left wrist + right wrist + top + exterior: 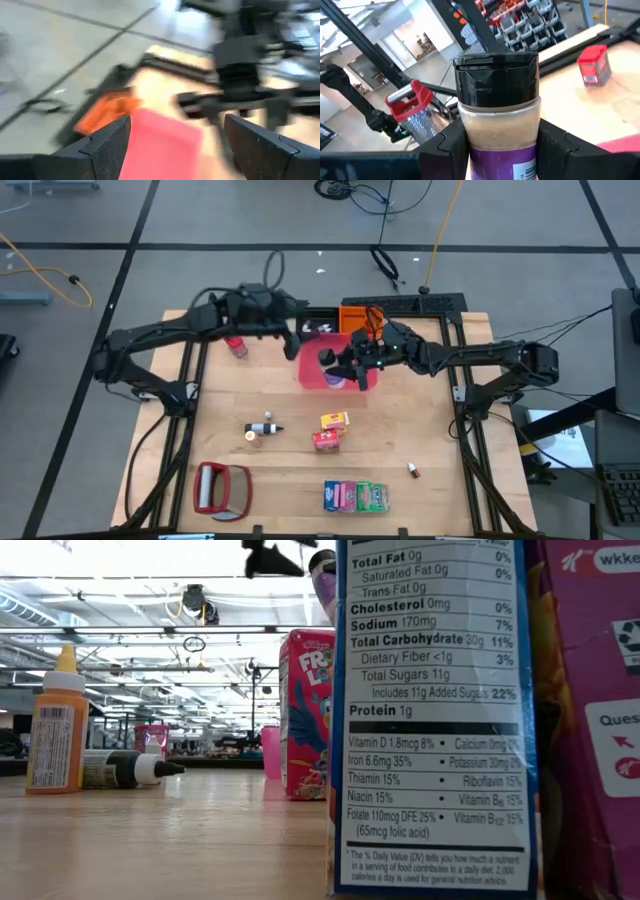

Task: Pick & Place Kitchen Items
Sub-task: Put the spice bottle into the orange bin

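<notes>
My right gripper has its fingers clamped on the purple jar, upright with its black cap up, directly above the square red tray, while my left gripper, fingers wide and empty, hovers at the tray's far-left edge.

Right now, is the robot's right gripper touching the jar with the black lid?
Touching. In the right wrist view the right gripper presses against both sides of the purple jar, with no gap showing.
</notes>
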